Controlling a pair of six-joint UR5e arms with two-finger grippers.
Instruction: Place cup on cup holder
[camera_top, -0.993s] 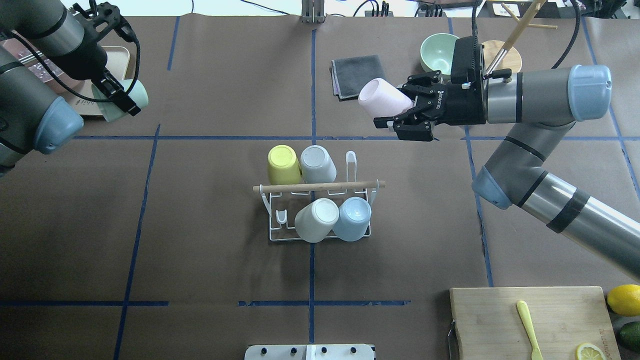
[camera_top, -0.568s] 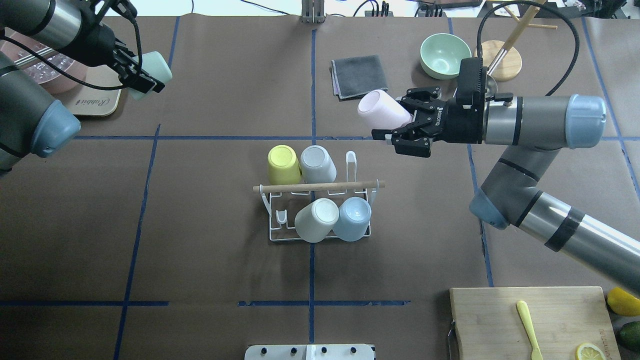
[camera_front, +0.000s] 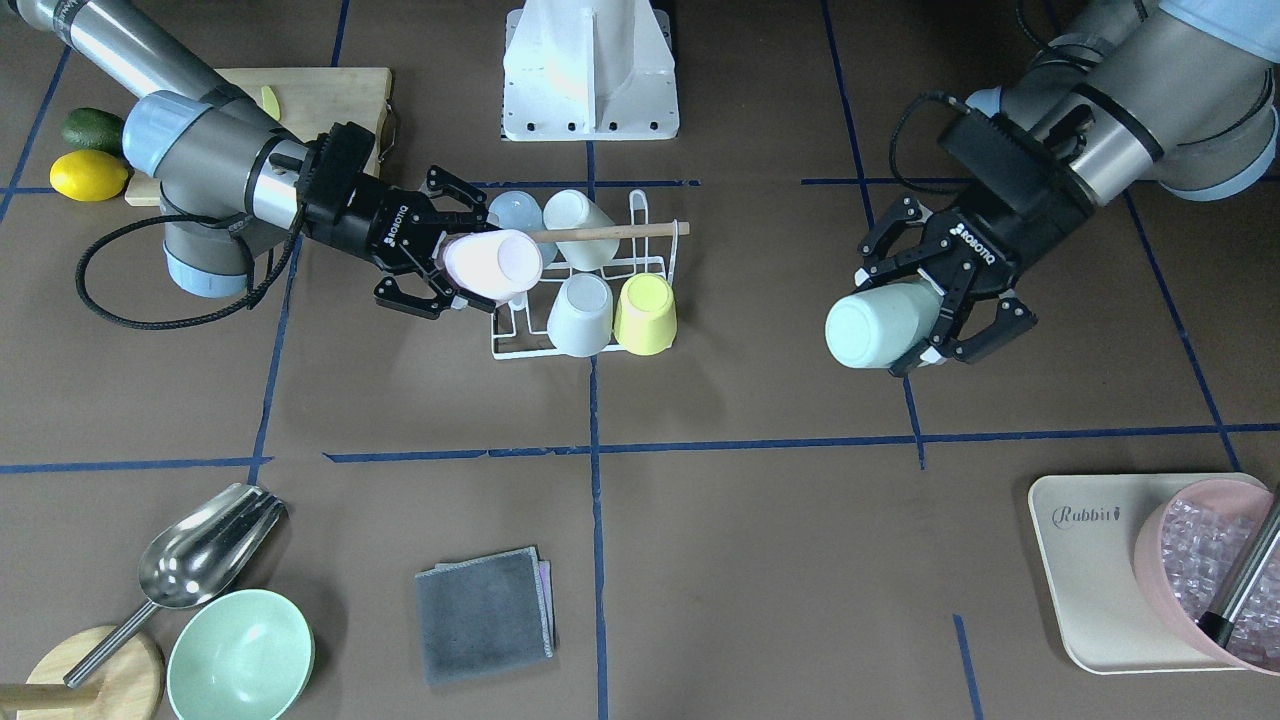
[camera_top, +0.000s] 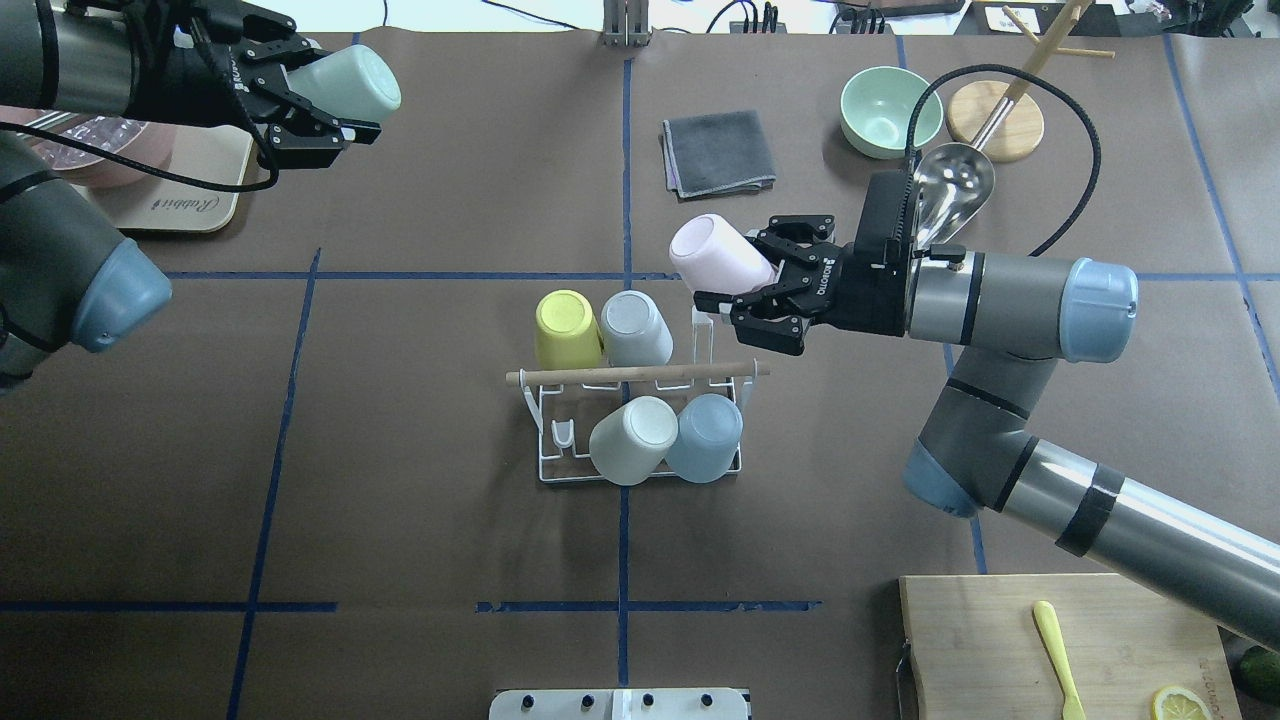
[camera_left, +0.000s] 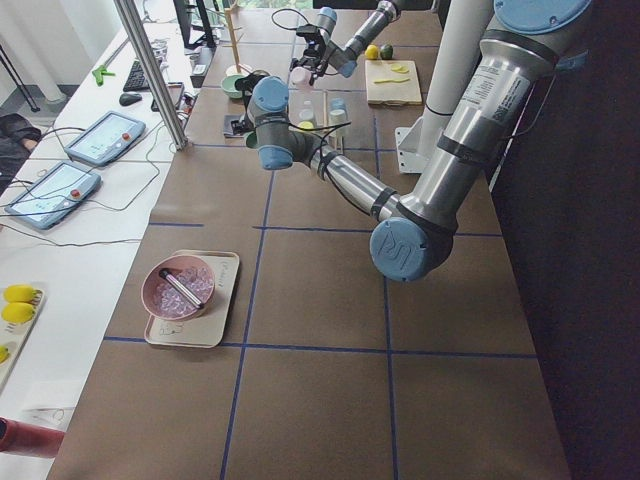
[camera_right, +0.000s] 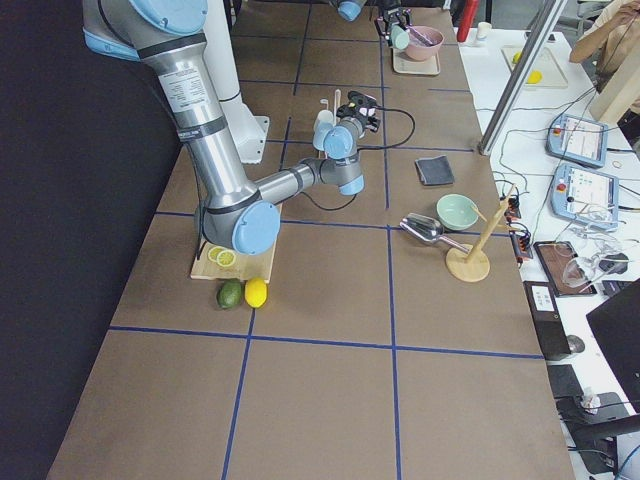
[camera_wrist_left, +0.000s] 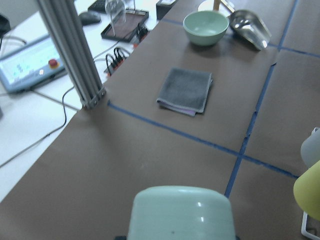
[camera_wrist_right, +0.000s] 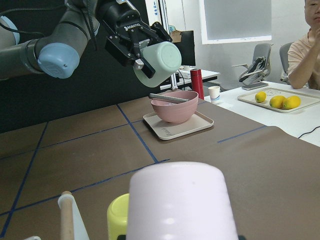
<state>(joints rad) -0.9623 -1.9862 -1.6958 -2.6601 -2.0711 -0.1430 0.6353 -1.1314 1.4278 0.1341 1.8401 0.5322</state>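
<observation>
The white wire cup holder (camera_top: 548, 470) with a wooden rod handle (camera_top: 640, 375) stands mid-table and carries several upside-down cups. One far prong (camera_top: 702, 330) and one near prong (camera_top: 562, 435) are bare. My right gripper (camera_top: 742, 270) is shut on a pink cup (camera_top: 712, 255), held tilted just over the bare far prong; it also shows in the front view (camera_front: 495, 265). My left gripper (camera_top: 322, 98) is shut on a mint green cup (camera_top: 350, 85), held in the air far left of the rack, also in the front view (camera_front: 878, 325).
A grey cloth (camera_top: 717, 152), a green bowl (camera_top: 885, 110), a metal scoop (camera_top: 950, 185) and a wooden stand (camera_top: 995, 120) lie at the far right. A tray (camera_front: 1085, 560) with a pink bowl (camera_front: 1200, 560) sits at the far left. A cutting board (camera_top: 1000, 640) is at the near right.
My right gripper carried the pink cup left and nearer, to just over the rack's bare far prong. My left gripper moved the mint cup away from the tray, rightward and up.
</observation>
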